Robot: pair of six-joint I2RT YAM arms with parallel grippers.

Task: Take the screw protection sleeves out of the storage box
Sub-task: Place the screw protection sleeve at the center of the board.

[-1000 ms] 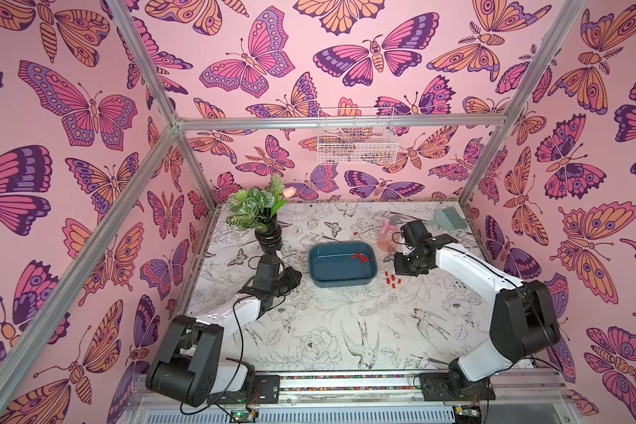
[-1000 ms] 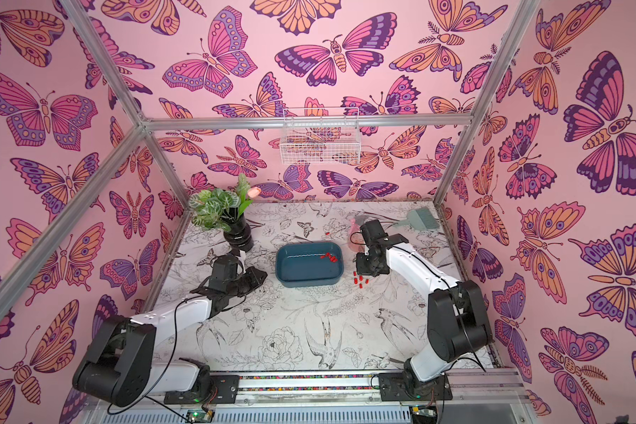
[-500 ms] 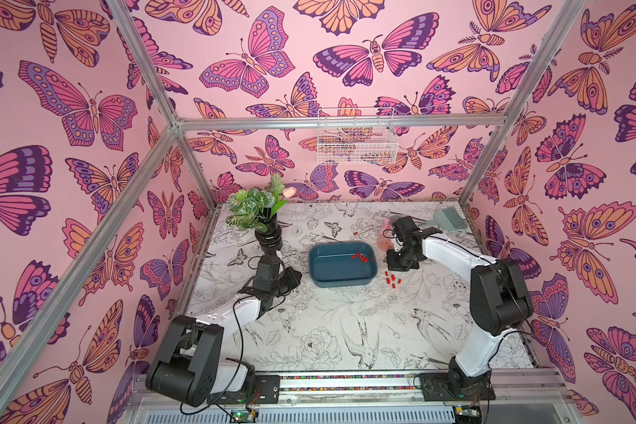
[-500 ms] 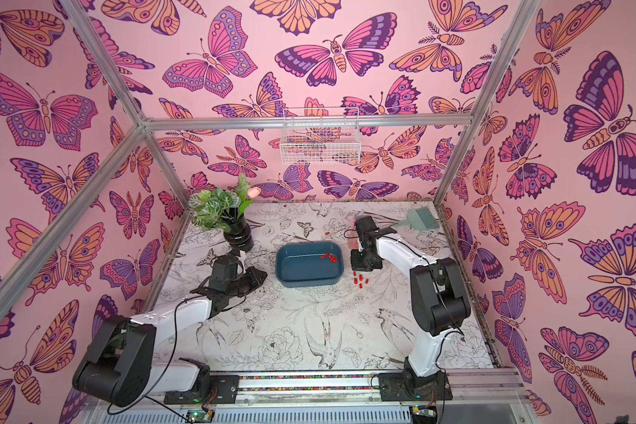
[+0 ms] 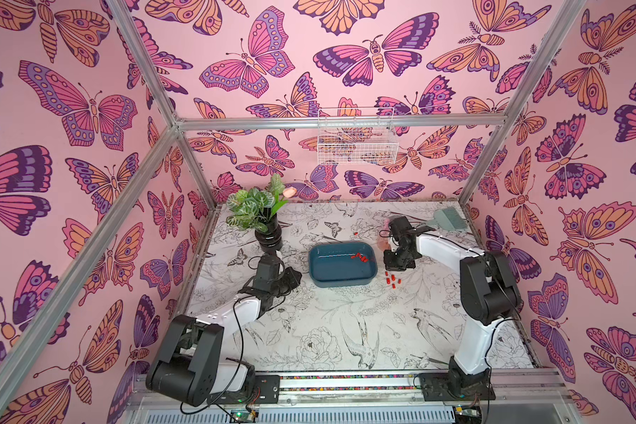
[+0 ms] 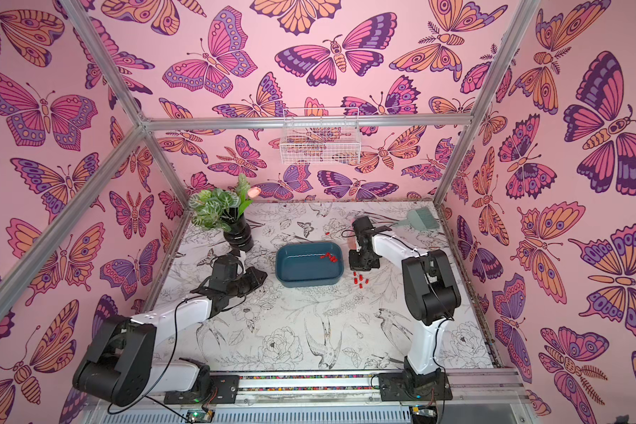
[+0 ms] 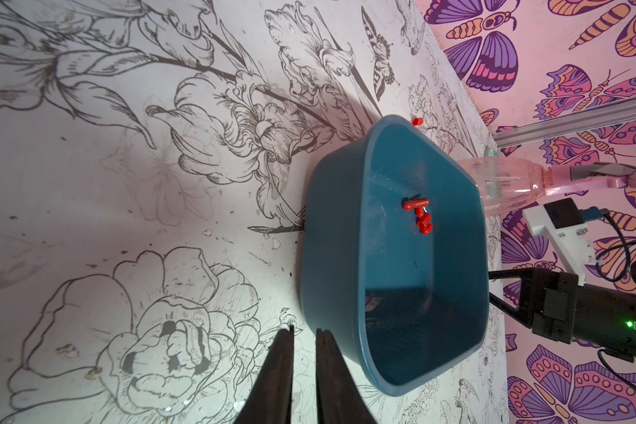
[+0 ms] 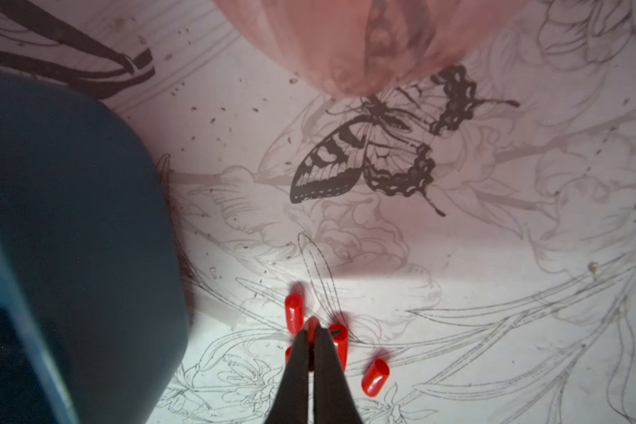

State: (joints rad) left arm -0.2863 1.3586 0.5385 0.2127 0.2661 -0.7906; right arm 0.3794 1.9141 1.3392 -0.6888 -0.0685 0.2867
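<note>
Nearest the robot, the left pincer [image 7: 303,332] lies low over the counter [image 5: 346,330], just beside the left wall of the box [image 5: 331,273]. Its fingers are slightly parted and hold nothing.

On the box's other side, a few sleeves [image 5: 391,279] lie loose on the counter, already out. The right pincer [image 8: 312,334] hangs right over them, clenched on one sleeve [image 8: 312,323] that shows as a red sliver between its tips. The loose ones lie close around the tips, one to each side and one a little apart.

The step in hand looks like the drop. It would go best done low, with the fingers opening only a little so the sleeve neither bounces nor rolls. A straight lift afterwards should leave the neighbours undisturbed.

Farther on, the sleeves inside the box [image 5: 362,257] huddle at its far right corner, near the right pincer but across the wall. The next reach will probably need to clear the rim and come down from above. They overlap, so picking an outer one seems safest.

Beyond the box, a lone sleeve [image 5: 355,233] lies well apart on the counter. A pink bottle [image 7: 500,183] lies behind the right pincer, close enough that it could be knocked.
</note>
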